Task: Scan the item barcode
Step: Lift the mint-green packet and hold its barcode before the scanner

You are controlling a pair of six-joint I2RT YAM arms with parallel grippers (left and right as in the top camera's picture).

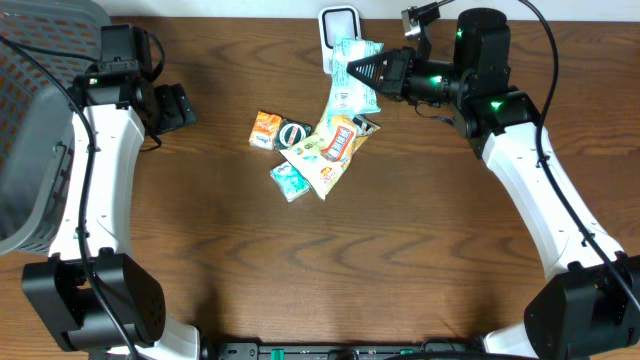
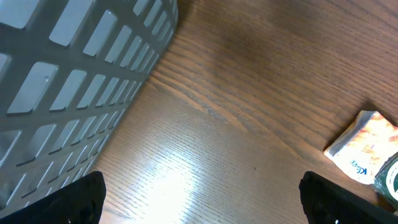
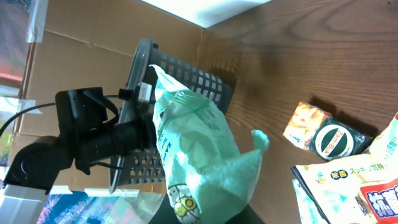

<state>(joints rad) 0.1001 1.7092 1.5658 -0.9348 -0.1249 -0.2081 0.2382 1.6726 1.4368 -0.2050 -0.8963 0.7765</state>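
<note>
Pinching a pale green packet (image 1: 351, 92), the right gripper (image 1: 354, 70) is clenched at upper centre of the overhead view, with the packet just beside the white scanner (image 1: 338, 22) at the top edge. A pile of snacks (image 1: 322, 152) lies mid-frame on the desk (image 1: 400, 250). At upper left, the left gripper (image 1: 186, 106) hangs released, jaws wide, near the grey basket (image 1: 30, 130).

Wood-grain table (image 2: 249, 81) with a soft sheen, matt grey plastic basket (image 2: 74, 56), crinkled green plastic packet (image 3: 199, 149).
</note>
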